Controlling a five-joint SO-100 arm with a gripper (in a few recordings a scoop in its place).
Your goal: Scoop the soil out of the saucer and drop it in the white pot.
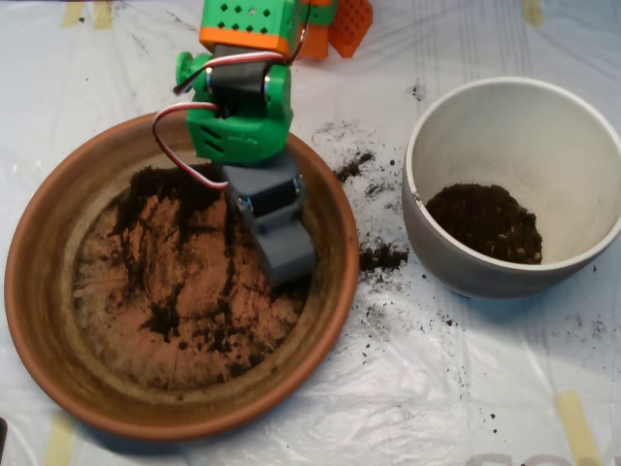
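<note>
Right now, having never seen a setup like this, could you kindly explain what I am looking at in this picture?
A fixed camera looks straight down on a table covered in plastic sheet. The green and orange machine is a small robot arm. Its end effector, a grey scoop, is down inside the terracotta saucer, among smears of dark soil. To the right stands the white pot, already holding a heap of soil. Some crumbs have spilled on the sheet between the two.

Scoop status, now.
Grey clamshell scoop: down inside the large terracotta saucer, over thin dark soil; open or shut cannot be told.
</note>
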